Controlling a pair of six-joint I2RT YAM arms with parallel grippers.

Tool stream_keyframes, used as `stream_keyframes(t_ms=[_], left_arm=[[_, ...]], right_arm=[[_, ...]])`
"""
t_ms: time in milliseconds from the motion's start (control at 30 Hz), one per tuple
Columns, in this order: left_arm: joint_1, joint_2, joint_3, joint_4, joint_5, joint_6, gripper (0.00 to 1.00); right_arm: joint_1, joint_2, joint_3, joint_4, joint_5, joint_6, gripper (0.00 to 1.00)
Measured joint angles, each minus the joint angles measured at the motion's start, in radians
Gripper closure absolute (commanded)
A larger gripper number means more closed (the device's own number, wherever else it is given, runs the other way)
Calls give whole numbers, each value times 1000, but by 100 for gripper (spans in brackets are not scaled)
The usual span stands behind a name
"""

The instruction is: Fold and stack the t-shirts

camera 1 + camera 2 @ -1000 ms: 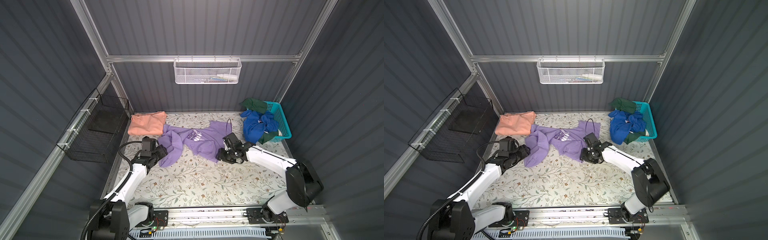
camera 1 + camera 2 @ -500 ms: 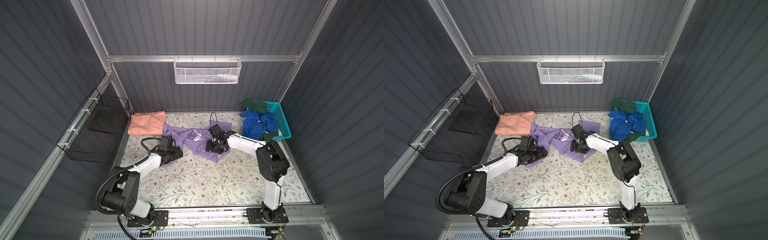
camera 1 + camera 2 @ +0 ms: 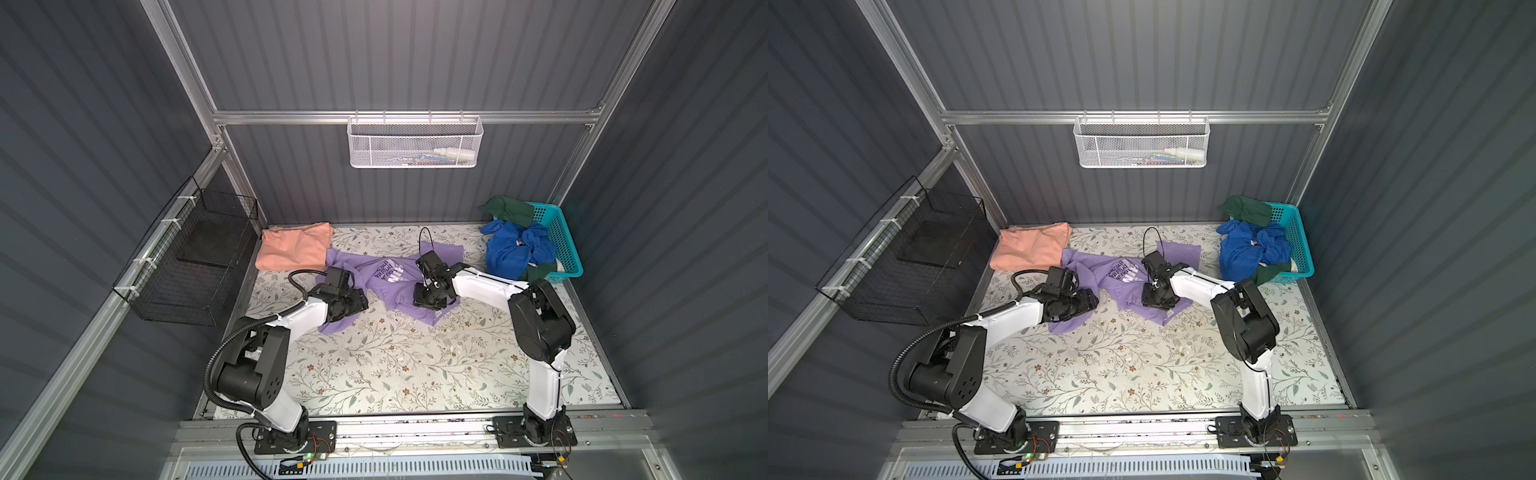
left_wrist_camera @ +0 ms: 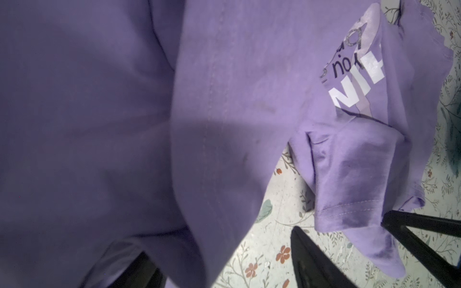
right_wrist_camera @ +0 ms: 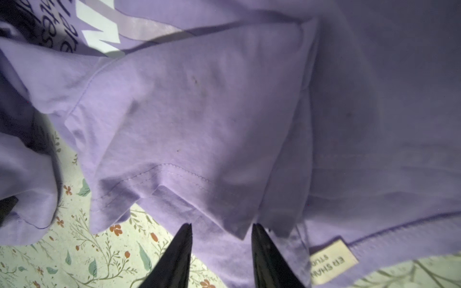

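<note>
Salmon tee (image 3: pixel 293 247) lies flat at the worktop's (image 3: pixel 395 365) eleven o'clock corner. My left pincer (image 3: pixel 360 301) is over the purple tee's (image 3: pixel 395 289) eight o'clock side, fingers (image 4: pixel 314 259) spread wide, cloth draped loose across them, nothing gripped. The purple tee sprawls rumpled toward twelve o'clock, one corner just beside the salmon one. My right pincer (image 3: pixel 424 303) stands half open at its five o'clock hem, fingers (image 5: pixel 179 256) straddling a fold, not pinching it. Basket (image 3: pixel 563 245) sits at two o'clock.
</note>
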Motion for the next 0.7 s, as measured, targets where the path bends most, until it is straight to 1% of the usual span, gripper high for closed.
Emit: stream_keyframes(t_ms=[200,267,400,467,600,667,700], left_arm=[[0,0,0,0,-3,7,25],[0,0,0,0,-3,8,25],[0,0,1,0,-3,15,25],[0,0,1,0,-3,15,26],[0,0,1,0,-7,18,26],[0,0,1,0,-11,18,27],[0,0,1,0,-14,19,28]], right_arm=[[0,4,-2,-8,3,8,57],[0,4,-3,-7,-1,12,59],[0,12,2,-6,-9,18,68],[0,21,8,-5,-11,19,74],[0,25,10,-5,-11,22,88],[0,25,13,-6,-6,21,100],[0,25,16,-9,1,24,100]])
